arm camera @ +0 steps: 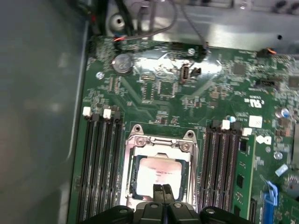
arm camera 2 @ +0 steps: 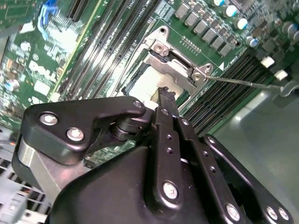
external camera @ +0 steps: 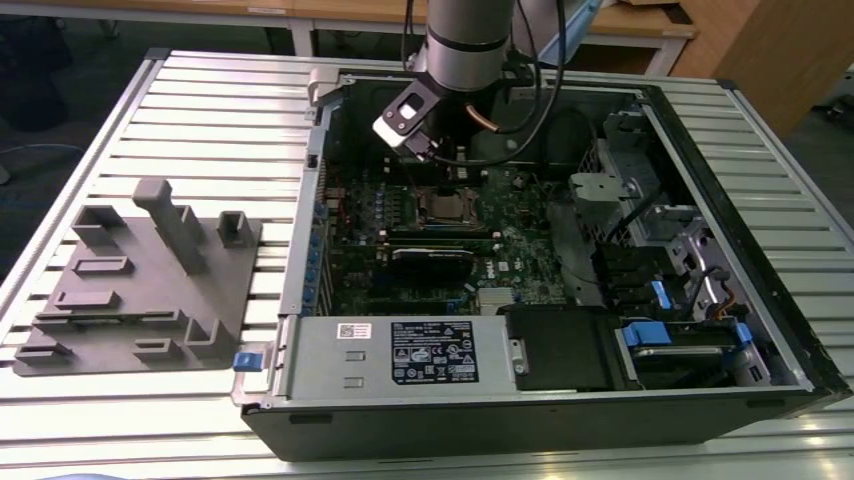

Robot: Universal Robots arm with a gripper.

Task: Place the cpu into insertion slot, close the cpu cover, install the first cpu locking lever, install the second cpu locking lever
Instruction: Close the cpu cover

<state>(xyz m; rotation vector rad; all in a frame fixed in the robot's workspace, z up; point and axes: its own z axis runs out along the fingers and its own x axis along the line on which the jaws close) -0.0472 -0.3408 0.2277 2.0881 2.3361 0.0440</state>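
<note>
Cpu point(arm camera: 158, 173) sits in the insertion slot point(external camera: 423, 210), in the far half of the open computer case point(external camera: 534, 400). The cpu cover point(arm camera: 159, 144) lies over its edges. The tool point(arm camera: 162, 189) is pressed together, holding nothing, at the cpu's edge.

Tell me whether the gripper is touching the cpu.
Cannot tell. In the first wrist view the gripper tips overlap the cpu, and neither contact nor a gap shows.

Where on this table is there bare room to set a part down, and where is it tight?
Bare slatted table lies beyond the grey fixture, nearer than it, and at the exterior view's right of the computer case. Crowded: inside the case, where the gripper hangs over the cpu.
</note>
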